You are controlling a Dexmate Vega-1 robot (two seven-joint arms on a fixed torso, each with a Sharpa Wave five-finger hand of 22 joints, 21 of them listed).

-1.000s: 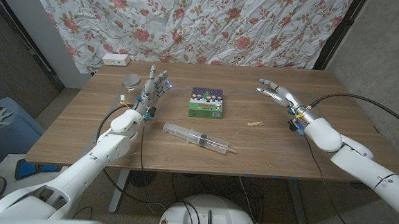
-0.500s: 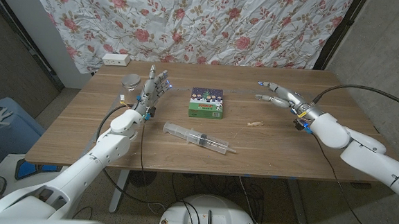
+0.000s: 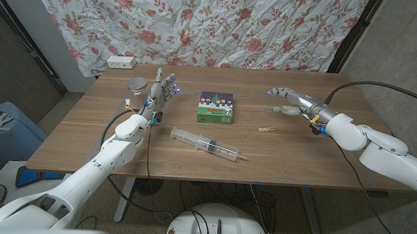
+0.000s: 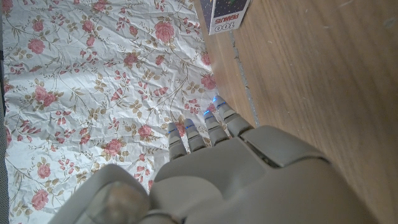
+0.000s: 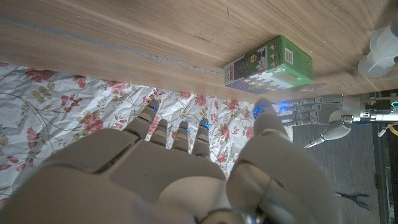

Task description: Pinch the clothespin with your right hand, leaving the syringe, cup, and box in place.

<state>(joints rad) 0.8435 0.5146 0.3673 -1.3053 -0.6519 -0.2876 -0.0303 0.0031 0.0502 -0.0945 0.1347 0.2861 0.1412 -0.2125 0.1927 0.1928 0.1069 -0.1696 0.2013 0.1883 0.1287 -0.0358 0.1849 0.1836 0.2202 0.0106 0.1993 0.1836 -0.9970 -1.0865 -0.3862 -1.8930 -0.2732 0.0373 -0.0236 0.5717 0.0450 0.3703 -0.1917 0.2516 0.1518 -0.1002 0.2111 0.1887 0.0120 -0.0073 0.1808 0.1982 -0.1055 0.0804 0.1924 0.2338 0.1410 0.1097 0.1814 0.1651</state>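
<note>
Approach stage: right hand (image 3: 288, 101) hung open, fingers spread, holding nothing, just behind the clothespin (image 3: 267, 128).
Lowering thumb and one fingertip onto the pin's rear handle ends looked the sound way to pinch it, clear of the box (image 3: 215, 108) to its left; the pin was small, pale wood, lying flat on the table (image 3: 322, 164) between box and right arm. Left hand (image 3: 161, 92) stood open near the cup (image 3: 137, 85).

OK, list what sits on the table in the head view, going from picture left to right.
Cup → left hand → syringe → green box → clothespin → right hand.
</note>
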